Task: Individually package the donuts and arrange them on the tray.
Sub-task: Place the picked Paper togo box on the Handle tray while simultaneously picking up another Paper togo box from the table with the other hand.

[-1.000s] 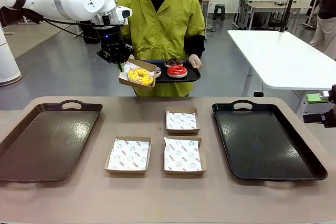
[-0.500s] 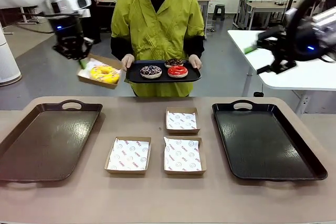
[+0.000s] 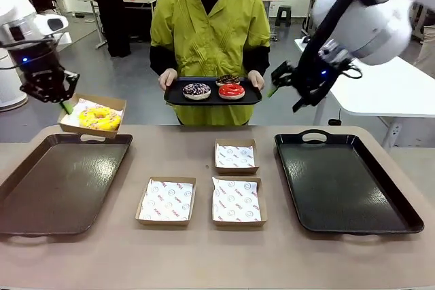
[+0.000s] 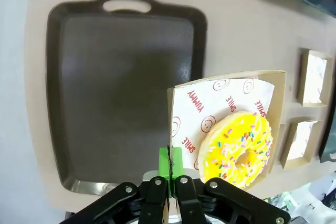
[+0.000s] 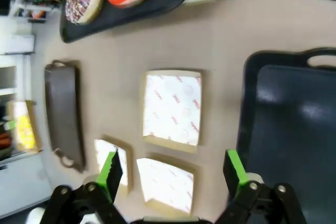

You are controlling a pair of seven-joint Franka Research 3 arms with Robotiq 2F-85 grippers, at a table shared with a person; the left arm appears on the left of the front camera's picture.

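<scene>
Leftward now, the left claw (image 3: 64, 104) has swung its box (image 3: 88, 133) with the yellow donut (image 3: 98, 118) to the brown tray's (image 3: 54, 181) far edge, pinched shut on the box's rim. The right claw (image 3: 280, 88) hangs wide open, empty. The icing probably smears easily, so I'd hold the stiff cardboard only. The liner (image 4: 210, 103) reads "YUMMY" and "SMILE".

At bottom centre, the left gripper (image 4: 170, 162) pinches the edge of a paper-lined cardboard box (image 4: 231, 76). The box holds the yellow-iced donut (image 4: 236, 148) at lower right. Behind them a dark brown tray (image 4: 121, 87) fills the upper left, and two empty lined boxes (image 4: 314, 77) sit at the right edge.
</scene>
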